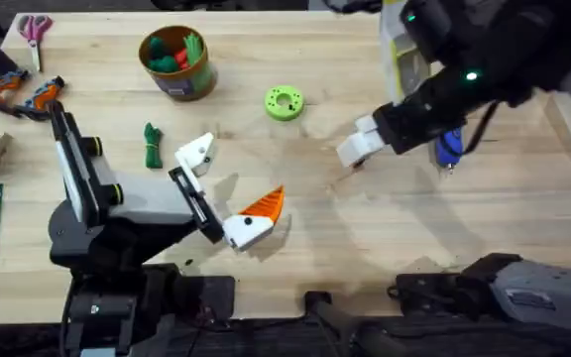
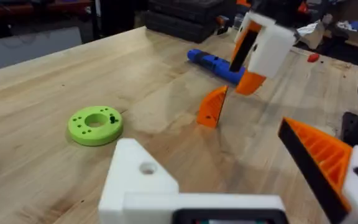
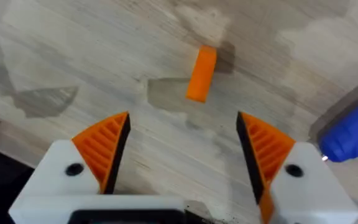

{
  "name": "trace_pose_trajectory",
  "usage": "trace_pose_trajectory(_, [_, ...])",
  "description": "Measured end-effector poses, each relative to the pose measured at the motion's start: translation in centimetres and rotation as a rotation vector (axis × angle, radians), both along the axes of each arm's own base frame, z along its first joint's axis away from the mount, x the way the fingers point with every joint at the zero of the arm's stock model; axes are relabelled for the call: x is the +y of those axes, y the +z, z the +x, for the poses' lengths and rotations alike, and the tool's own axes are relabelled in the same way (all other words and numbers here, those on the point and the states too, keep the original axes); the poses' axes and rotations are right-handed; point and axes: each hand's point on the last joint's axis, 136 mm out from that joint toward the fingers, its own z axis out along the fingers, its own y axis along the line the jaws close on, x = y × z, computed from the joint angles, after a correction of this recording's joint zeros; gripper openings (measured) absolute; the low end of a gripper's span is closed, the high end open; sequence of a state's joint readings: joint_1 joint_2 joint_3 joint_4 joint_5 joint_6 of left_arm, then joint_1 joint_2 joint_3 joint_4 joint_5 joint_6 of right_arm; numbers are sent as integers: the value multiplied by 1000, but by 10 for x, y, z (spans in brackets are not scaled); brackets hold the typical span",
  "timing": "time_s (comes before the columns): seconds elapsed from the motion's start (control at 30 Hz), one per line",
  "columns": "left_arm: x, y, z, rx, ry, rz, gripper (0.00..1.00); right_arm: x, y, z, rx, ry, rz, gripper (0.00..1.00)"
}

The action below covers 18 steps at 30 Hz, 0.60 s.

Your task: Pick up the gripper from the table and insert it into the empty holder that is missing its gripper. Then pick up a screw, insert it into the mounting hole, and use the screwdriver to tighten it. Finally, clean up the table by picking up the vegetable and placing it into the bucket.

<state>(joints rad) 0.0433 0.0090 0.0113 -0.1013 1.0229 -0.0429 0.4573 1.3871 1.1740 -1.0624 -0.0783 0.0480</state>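
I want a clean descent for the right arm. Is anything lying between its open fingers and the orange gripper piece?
No. In the right wrist view, bare wood separates the right gripper from the gripper piece.

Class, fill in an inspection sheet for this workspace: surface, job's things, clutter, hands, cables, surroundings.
Surface: wooden table.
Job's things: gripper piece lying loose; holder empty; screwdriver lying flat; vegetable outside bucket.
Clutter: lime ring, scissors, pliers.
Hands: left hand open; right hand open above the gripper piece.
Cables: dark leads at the near edge.
Surroundings: dark cases beyond the table.
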Motion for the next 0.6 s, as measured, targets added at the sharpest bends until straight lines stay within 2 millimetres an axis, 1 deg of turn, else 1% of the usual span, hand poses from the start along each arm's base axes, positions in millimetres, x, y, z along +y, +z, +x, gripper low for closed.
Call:
trace_pose_trajectory(0.37, [0, 0, 0, 1, -2, 0, 986, 8, -48, 17, 98, -9, -62, 994])
trace_pose_trajectory(0.4, [0, 0, 0, 1, -2, 0, 986, 8, -57, 17, 126, -9, -76, 994])
trace_pose_trajectory(0.5, [0, 0, 0, 1, -2, 0, 986, 7, -60, 17, 135, -9, -81, 988])
trace_pose_trajectory(0.6, [0, 0, 0, 0, -2, 0, 986, 8, -59, 18, 132, -9, -79, 958])
